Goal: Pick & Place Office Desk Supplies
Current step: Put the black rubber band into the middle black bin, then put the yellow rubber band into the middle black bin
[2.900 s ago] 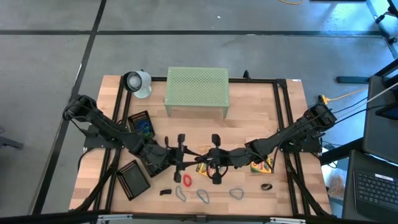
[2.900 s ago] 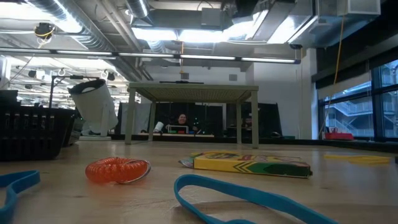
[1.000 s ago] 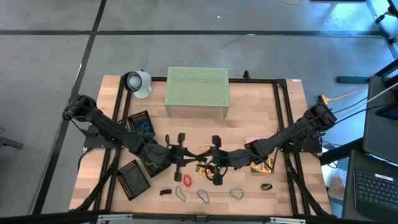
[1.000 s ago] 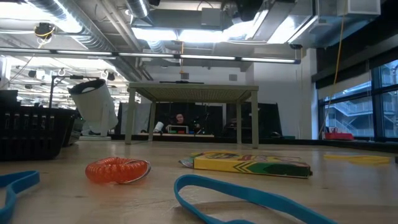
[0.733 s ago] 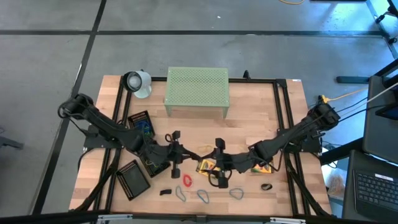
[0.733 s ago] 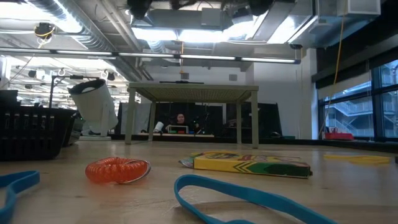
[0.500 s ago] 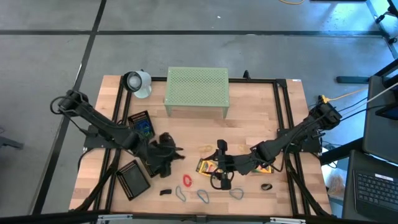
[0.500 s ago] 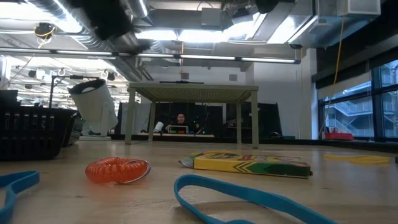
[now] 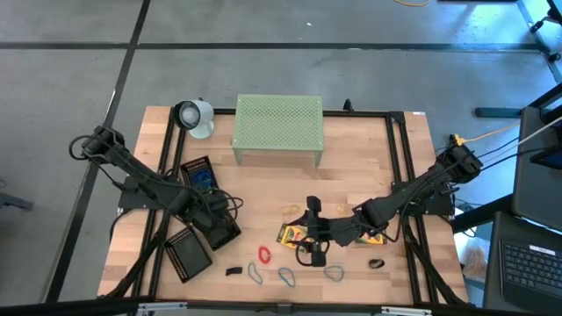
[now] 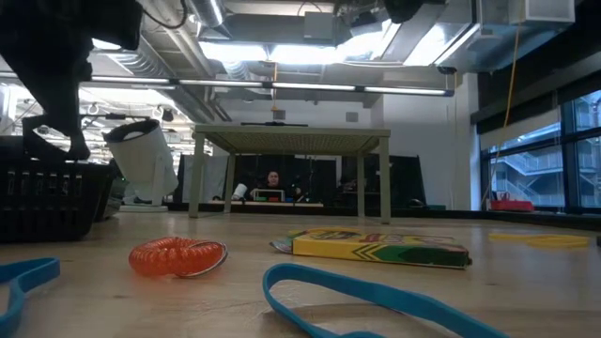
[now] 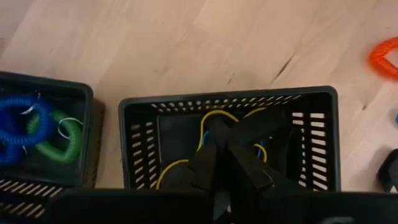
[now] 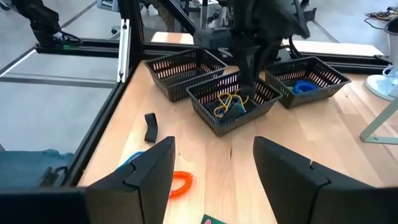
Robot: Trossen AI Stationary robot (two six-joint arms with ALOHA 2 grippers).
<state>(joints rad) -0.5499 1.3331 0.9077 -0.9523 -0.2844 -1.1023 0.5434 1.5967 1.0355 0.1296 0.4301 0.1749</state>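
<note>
My left gripper (image 11: 227, 152) points down into the middle black mesh tray (image 9: 224, 235), fingertips close together just above the yellow rubber bands (image 11: 214, 118) lying in it. My right gripper (image 12: 214, 177) hovers open at the table's middle, level, pointing left, with nothing between its fingers. Beside it a yellow-green crayon box (image 9: 290, 233) lies flat. A red coiled band (image 9: 263, 254), a black strap and several thin bands (image 9: 287, 276) lie near the front edge. A second crayon box (image 9: 373, 235) lies under the right arm. My left gripper stands with its fingers (image 12: 247, 87) pointing down right over the yellow bands (image 12: 227, 102) in the tray. The fingers themselves cover the spot, so I cannot tell whether they touch a band.
Another tray (image 9: 198, 175) holds blue and green coils; a third tray (image 9: 189, 254) stands nearer the front. A pale-green perforated stand (image 9: 278, 127) and a white desk lamp are at the back. A loose yellow band (image 9: 291, 210) and a black ring (image 9: 376, 263) lie on the wood.
My left gripper has swung from the table's middle toward the left edge, over the middle tray, and has rolled and tipped from nearly level to pointing down. My right gripper has drawn back a little toward the right.
</note>
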